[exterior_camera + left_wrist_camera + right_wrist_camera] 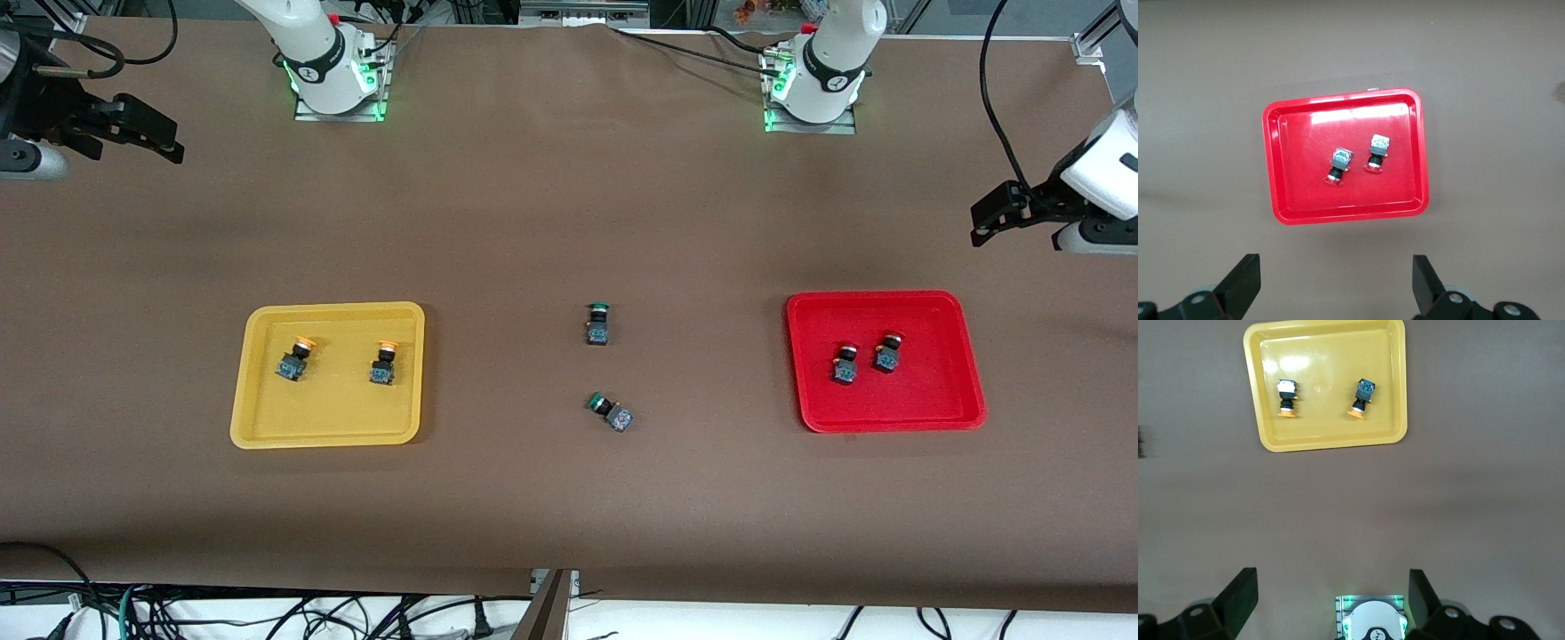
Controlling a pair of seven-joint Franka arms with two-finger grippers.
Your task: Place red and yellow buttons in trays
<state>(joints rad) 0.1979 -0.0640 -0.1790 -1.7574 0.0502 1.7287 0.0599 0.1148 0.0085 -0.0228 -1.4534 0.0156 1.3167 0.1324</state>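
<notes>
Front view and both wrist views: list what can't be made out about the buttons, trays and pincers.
- Green buttons: whole only in the front view; the right wrist view has just a dark, blurred bit of one at its left edge.
- Red buttons in the red tray: any markings too small in every view.
- Left pincer: fingers cut off by the left wrist view's edge.
- Right pincer: likewise cut off in the right wrist view.

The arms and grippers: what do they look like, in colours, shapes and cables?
Both arms are white with rounded links and a black ring near each base, which glows green. Black cables run to the bases. The left gripper and the right gripper are black, each with two flat, wedge-shaped fingers. Grey round parts sit beside the fingers in both wrist views.
</notes>
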